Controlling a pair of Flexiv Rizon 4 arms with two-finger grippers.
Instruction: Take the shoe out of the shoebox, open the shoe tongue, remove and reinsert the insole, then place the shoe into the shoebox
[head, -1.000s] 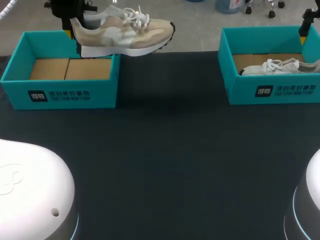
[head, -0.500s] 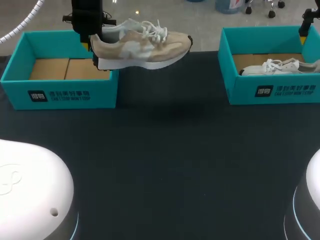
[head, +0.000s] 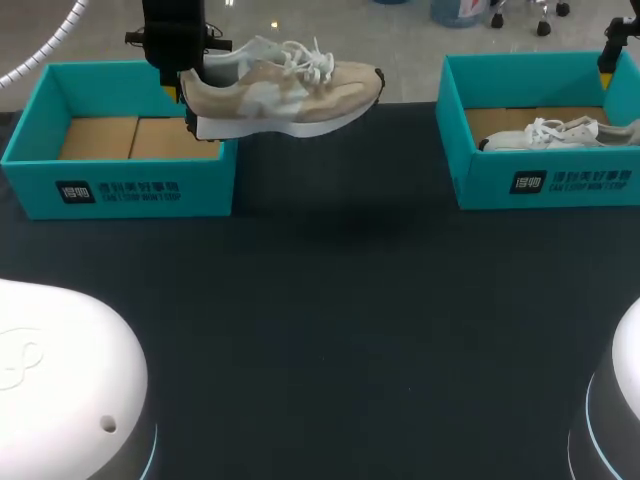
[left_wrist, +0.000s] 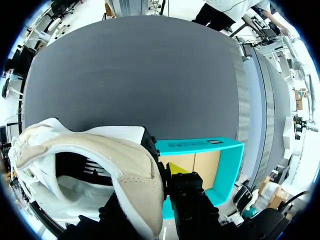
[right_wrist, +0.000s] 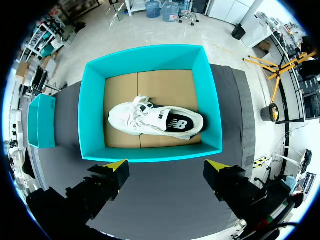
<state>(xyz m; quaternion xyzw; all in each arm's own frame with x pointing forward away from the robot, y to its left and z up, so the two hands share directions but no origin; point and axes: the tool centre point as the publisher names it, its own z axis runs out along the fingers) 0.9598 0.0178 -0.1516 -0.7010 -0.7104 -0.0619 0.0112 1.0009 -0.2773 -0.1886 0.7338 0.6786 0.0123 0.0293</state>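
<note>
The beige sneaker (head: 280, 88) hangs in the air, sole down and toe pointing right. It is over the dark counter (head: 350, 330), just past the right wall of the left teal shoebox (head: 120, 190). The left gripper (left_wrist: 156, 172) has its fingers pinched on the heel collar, with one yellow tip showing outside it. The right gripper (right_wrist: 166, 165) hovers with its fingers spread wide and holding nothing, above the near wall of the right teal shoebox (right_wrist: 150, 152). Inside that box a white sneaker (right_wrist: 155, 120) stands on its sole.
</note>
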